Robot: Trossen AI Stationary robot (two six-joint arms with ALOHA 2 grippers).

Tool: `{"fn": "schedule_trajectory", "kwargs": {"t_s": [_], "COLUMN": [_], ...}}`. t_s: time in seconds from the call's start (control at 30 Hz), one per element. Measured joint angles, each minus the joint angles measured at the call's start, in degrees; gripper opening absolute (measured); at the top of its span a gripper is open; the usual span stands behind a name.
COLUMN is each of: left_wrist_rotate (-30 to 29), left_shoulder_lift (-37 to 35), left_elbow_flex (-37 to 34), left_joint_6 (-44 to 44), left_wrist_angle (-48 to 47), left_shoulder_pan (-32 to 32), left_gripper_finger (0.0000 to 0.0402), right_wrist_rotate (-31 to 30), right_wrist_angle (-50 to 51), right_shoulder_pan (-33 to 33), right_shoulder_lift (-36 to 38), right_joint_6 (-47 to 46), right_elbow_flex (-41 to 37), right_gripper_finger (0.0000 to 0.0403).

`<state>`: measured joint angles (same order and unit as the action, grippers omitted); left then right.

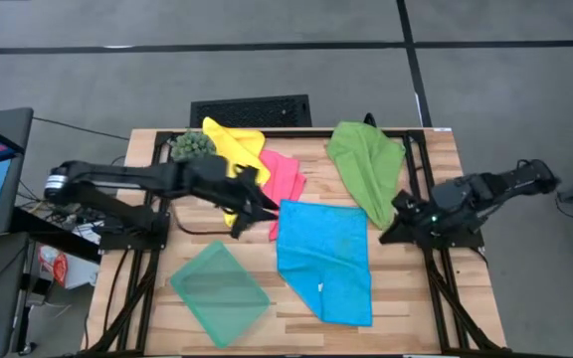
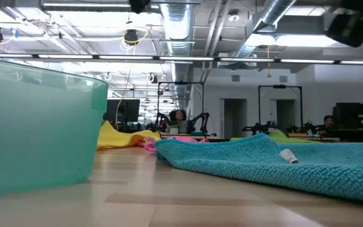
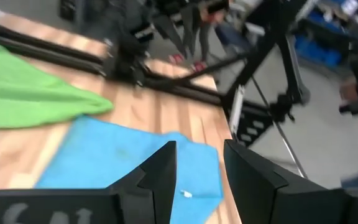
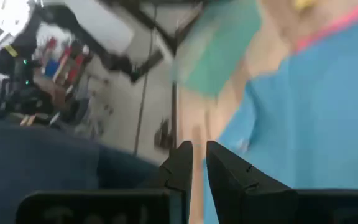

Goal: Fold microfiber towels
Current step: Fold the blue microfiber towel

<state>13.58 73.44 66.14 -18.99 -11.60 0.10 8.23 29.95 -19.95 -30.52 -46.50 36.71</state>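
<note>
Progress nil: no towel folded. Left gripper [image 1: 264, 207], jaws apart and empty, hovering at pink towel [image 1: 285, 179]; yellow towel [image 1: 232, 149] crumpled beside. Blue towel [image 1: 324, 259] spread mid-table, green towel [image 1: 366, 167] heaped beyond. Right gripper [image 1: 391, 231], jaws narrowly apart, empty. Teal tray [image 1: 219, 291] near front edge, spiky plant [image 1: 192, 145] crowding yellow towel.

Teal tray [image 2: 36, 126] fills the near left, sitting on the wooden surface [image 2: 169, 202]. The blue towel [image 2: 276, 161] sprawls across the right with a small white tag [image 2: 288, 156] on it. Yellow towel [image 2: 121, 137] and a bit of pink towel [image 2: 149, 144] lie farther back.
</note>
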Motion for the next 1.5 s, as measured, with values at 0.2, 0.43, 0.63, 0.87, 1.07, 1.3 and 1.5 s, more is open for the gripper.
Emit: {"fn": "schedule_trajectory", "kwargs": {"t_s": [0.2, 0.43, 0.63, 0.87, 1.07, 1.3, 1.5], "left_wrist_rotate": [8.27, 15.47, 16.16, 7.94, -1.68, -2.51, -0.80], "left_shoulder_lift": [11.52, 23.42, 30.15, 31.77, 32.96, 38.53, 41.84], "left_elbow_flex": [4.96, 10.92, 13.88, 14.02, 14.21, 14.79, 15.41], "left_joint_6": [6.16, 13.59, 19.04, 26.20, 29.18, 21.91, 21.56], "left_wrist_angle": [0.15, 1.08, 1.34, 2.25, 5.13, 9.13, 10.02], "left_shoulder_pan": [-0.02, -0.28, -2.77, -7.29, -9.98, -9.77, -10.46], "left_gripper_finger": [0.0126, 0.0126, 0.0126, 0.0126, 0.0126, 0.0126, 0.0126], "right_wrist_rotate": [-3.34, -12.59, -14.53, -14.58, -14.78, -14.56, -17.05], "right_wrist_angle": [0.15, 0.27, -1.62, -10.06, -12.41, -13.69, -14.17], "right_shoulder_pan": [-11.38, -22.79, -29.35, -33.49, -34.47, -34.81, -36.58], "right_shoulder_lift": [-0.04, -4.74, -13.38, -22.90, -28.88, -32.97, -35.72], "right_joint_6": [-10.90, -21.75, -27.99, -31.82, -30.23, -24.38, -23.80], "right_elbow_flex": [-1.84, -2.34, -2.38, -2.38, -2.38, -2.39, -2.38], "right_gripper_finger": [0.0072, 0.0072, 0.0072, 0.0072, 0.0072, 0.0072, 0.0072]}}
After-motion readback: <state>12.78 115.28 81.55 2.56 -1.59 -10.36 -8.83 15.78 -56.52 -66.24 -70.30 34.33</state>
